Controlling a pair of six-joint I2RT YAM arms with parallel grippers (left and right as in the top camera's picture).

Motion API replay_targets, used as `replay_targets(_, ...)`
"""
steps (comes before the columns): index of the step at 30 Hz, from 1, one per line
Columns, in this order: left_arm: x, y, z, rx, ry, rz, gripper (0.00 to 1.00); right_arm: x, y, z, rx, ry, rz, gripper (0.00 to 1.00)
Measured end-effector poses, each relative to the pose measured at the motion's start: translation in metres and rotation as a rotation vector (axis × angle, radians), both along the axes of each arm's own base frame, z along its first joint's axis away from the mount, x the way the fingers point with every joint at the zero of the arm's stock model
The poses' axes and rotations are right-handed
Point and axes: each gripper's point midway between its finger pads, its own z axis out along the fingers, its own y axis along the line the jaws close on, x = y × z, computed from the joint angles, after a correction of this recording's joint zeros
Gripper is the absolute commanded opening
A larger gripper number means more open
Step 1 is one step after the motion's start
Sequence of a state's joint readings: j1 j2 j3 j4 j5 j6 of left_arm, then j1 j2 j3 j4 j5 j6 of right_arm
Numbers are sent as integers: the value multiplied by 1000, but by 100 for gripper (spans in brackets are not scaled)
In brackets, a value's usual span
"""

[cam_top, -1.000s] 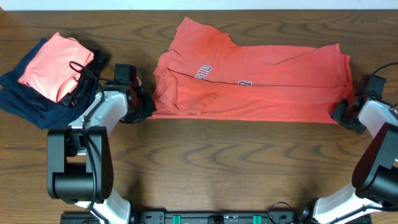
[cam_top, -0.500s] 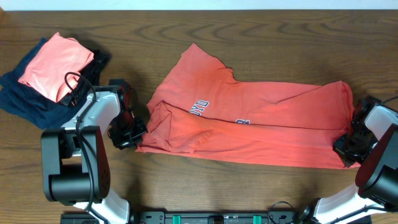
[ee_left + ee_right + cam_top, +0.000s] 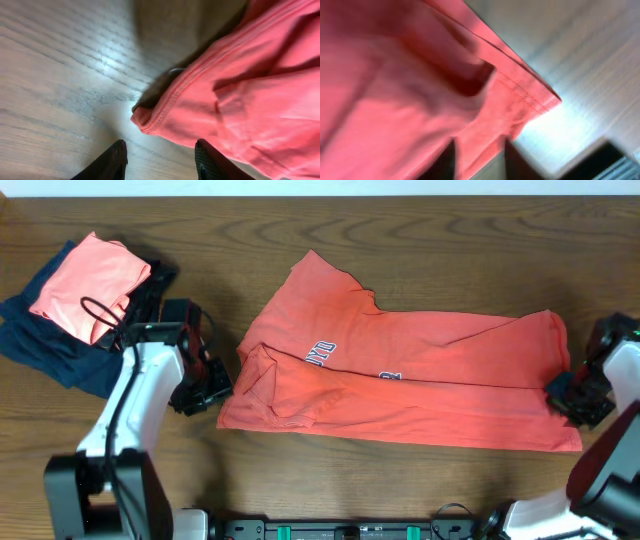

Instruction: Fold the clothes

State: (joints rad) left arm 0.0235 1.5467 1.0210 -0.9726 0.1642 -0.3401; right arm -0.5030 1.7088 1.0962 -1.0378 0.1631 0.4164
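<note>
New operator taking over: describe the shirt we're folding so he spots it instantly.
On the wooden table, look at the middle. The red T-shirt lies there spread wide, partly folded, white lettering showing. Unlike it, the paler salmon-pink garment at far left sits folded small on navy-blue garments.

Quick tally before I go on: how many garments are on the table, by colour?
Red T-shirt: 1
Salmon-pink folded garment: 1
Navy-blue garment: 1
Black garment: 1
Total: 4
</note>
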Motion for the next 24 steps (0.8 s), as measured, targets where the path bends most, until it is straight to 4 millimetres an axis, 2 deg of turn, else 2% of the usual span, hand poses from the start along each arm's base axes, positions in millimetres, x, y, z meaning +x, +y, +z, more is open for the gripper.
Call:
replay_targets(1,3,0,4,1,-27,0,46,4,0,4,-1,-23,6,48)
replay_targets(2,6,0,8,2,-53,0,46,6,0,7,-2,-40,7,59)
replay_targets(4,10,0,15,3,-92,0,46,8,2,9,6,-53,13,69)
replay_targets(9,12,2,18,10,-109,0,46,5,2,3,7,-49,24,75)
replay_targets(13,12,2,18,10,-109,0,46,2,1,-12,-12,-57,20,73)
replay_targets(16,12,2,18,10,-109,0,46,4,-2,-24,-33,-88,13,66)
replay_targets(17,12,2,18,10,-110,0,46,6,-3,-28,-42,-107,11,57)
replay_targets(20,12,2,18,10,-110,0,46,18,-7,-37,-66,-179,5,18)
replay_targets(21,12,2,18,10,-110,0,46,23,-8,-38,-70,-202,4,8)
replay_targets(22,12,2,18,10,-110,0,46,28,-10,-38,-77,-227,4,3)
replay_targets(24,12,2,18,10,-110,0,46,38,-14,-37,-90,-271,2,5)
